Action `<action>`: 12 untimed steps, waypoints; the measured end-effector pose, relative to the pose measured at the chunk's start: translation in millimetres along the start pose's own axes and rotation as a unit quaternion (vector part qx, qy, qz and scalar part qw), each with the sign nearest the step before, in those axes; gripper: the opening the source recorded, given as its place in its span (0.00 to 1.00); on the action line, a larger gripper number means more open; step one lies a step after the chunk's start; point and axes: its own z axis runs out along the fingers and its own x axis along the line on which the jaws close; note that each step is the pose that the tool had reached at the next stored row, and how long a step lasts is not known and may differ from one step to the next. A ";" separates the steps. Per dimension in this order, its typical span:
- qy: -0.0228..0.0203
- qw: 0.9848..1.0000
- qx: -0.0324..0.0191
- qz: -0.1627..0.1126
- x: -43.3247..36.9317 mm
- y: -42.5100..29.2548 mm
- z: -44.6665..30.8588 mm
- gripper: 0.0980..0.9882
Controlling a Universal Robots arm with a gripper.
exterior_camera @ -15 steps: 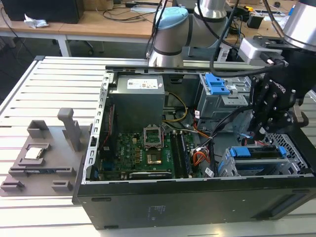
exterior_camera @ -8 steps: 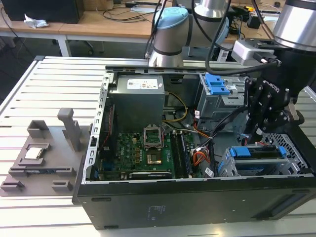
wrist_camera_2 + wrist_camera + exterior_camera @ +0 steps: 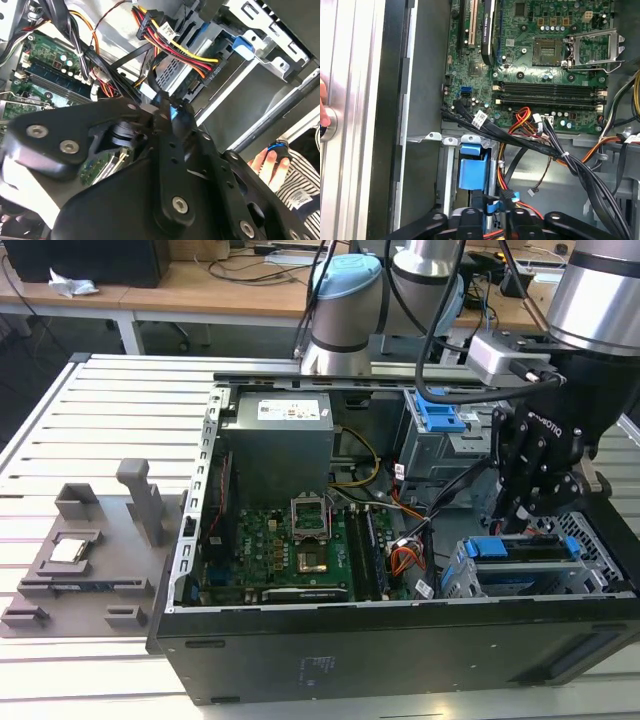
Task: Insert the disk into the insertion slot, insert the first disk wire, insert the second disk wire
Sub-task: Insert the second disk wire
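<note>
Second wrist view: my fingers (image 3: 185,135) are part open around the disk wire's blue plug; cable probably limp, light.

Above the motherboard (image 3: 280,540), mid-case (image 3: 400,650), the room is open. Near the case's corner on the exterior view's right, black and orange cables (image 3: 520,142) cross beside the cage (image 3: 465,580), crowding the gripper (image 3: 508,525). A grey fixture (image 3: 90,560) takes the table's (image 3: 80,670) edge on the exterior view's left.
</note>
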 end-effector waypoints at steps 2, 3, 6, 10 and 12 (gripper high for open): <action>0.000 1.000 0.000 0.000 0.0 0.0 0.0 0.14; 0.000 1.000 0.000 0.000 0.0 0.0 0.0 0.07; 0.000 1.000 0.000 0.000 0.0 0.0 0.0 0.06; 0.000 1.000 0.000 0.000 1.3 -0.2 0.4 0.06; -0.002 1.000 -0.001 0.000 4.4 -3.3 0.6 0.06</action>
